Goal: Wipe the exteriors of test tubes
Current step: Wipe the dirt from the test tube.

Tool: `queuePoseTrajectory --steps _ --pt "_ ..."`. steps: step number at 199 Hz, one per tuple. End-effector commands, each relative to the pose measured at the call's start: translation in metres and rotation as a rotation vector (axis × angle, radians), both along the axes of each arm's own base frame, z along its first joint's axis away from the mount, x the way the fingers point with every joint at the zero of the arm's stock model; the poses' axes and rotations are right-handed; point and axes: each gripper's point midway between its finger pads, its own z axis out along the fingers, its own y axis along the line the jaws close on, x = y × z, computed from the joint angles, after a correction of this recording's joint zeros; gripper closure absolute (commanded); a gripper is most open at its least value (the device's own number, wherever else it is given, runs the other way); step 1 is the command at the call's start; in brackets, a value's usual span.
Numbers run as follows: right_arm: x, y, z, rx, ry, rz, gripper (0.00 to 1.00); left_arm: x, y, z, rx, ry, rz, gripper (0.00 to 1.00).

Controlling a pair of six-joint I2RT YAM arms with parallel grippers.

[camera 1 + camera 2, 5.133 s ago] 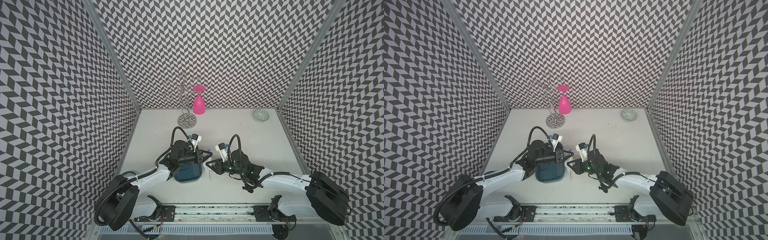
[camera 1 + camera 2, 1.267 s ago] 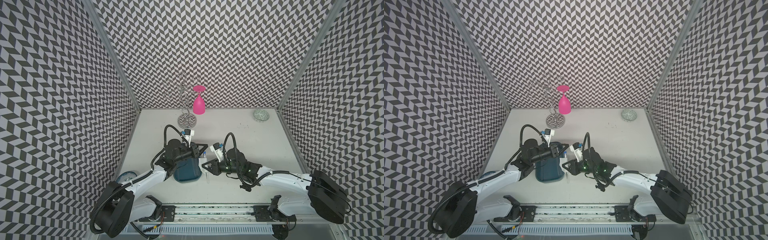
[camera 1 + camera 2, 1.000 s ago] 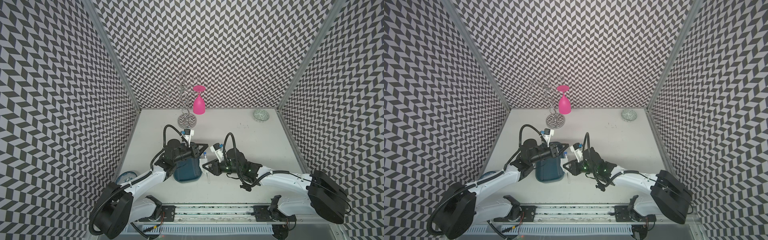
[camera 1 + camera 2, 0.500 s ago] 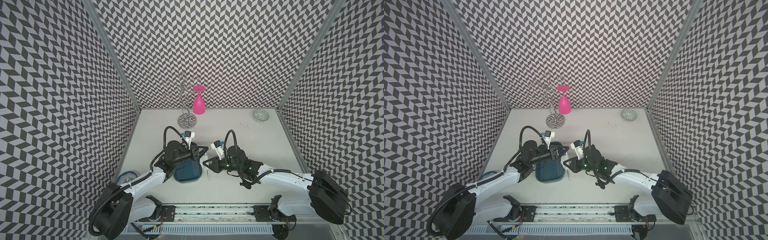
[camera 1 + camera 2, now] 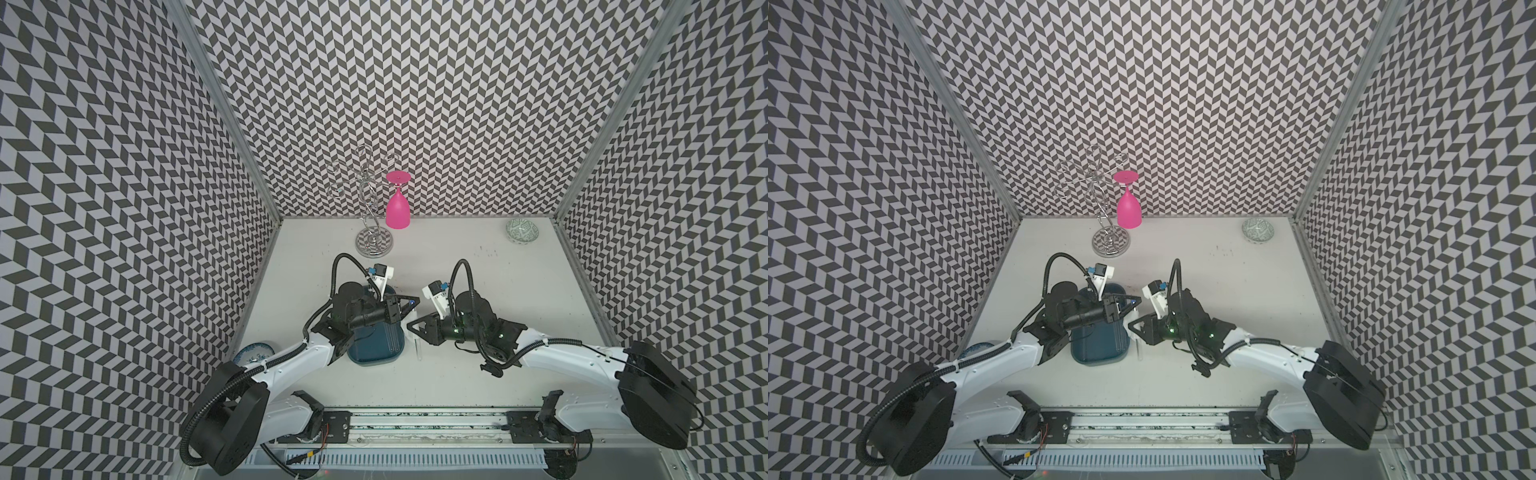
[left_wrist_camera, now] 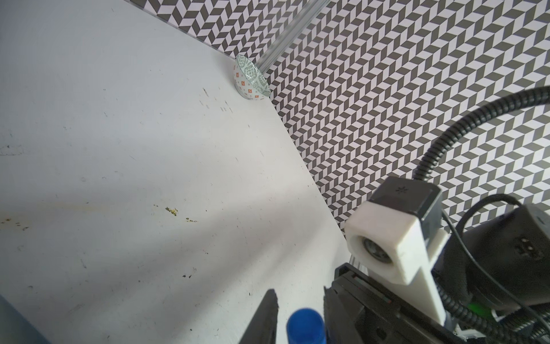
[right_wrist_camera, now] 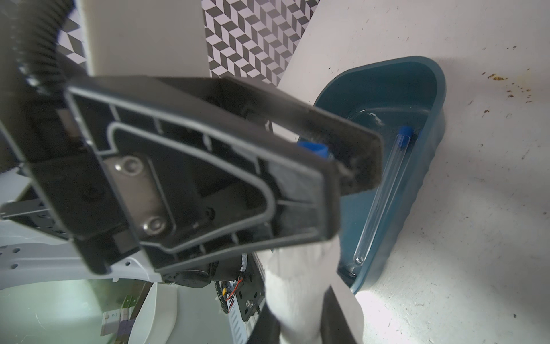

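Observation:
My left gripper is shut on a test tube just below its blue cap. It holds the tube above the table beside the teal tray. My right gripper is shut on a white tissue that sits around this tube lower down. The tube's clear end sticks out below the tissue. In the right wrist view the left gripper fills the middle, with the blue cap between its fingers. Another test tube lies inside the tray.
A pink glass hangs upside down on a chrome rack at the back. One patterned bowl sits in the back right corner. Another bowl lies by the left wall, partly under the left arm. Patterned walls close three sides.
Both grippers keep their holds. Over the last second the right gripper and tissue shifted a little along the tube. Since five seconds ago both grippers have drifted slightly left.

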Motion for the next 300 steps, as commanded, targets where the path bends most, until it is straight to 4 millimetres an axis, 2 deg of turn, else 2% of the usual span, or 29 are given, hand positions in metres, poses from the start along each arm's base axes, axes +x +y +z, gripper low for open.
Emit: queuePoseTrajectory --steps 1,29,61,128,143,172,213,251,278,300 --pt "0.006 0.004 0.032 0.07 -0.07 0.004 0.82 -0.002 -0.003 0.003 -0.004 -0.024 -0.017 0.75" --pt "0.006 0.003 0.031 0.066 -0.071 0.002 0.82 -0.001 -0.004 0.004 -0.011 -0.024 -0.017 0.82" --pt "0.008 0.002 0.034 0.077 -0.072 -0.001 0.81 0.0 -0.003 0.007 -0.02 -0.017 -0.004 0.83" --pt "0.034 0.002 0.06 0.098 -0.142 -0.031 0.78 0.006 -0.001 0.01 -0.036 -0.005 0.036 0.83" --pt "0.033 0.005 0.054 0.083 -0.136 -0.008 0.78 0.008 -0.001 0.012 -0.046 -0.003 0.039 0.83" --pt "0.022 0.006 0.027 0.067 -0.077 0.024 0.78 0.011 -0.001 0.017 -0.057 -0.007 0.052 0.83" --pt "-0.004 0.003 -0.007 0.05 0.008 0.035 0.79 0.015 -0.001 0.016 -0.057 -0.003 0.06 0.83" --pt "-0.031 -0.006 -0.03 0.034 0.074 0.036 0.79 0.019 0.002 0.015 -0.058 0.003 0.077 0.83" --pt "-0.03 -0.009 -0.03 0.026 0.068 0.017 0.8 0.019 0.003 0.015 -0.06 0.004 0.076 0.83" --pt "-0.019 -0.002 -0.013 0.041 0.02 0.011 0.8 0.018 0.003 0.014 -0.059 0.008 0.075 0.83"
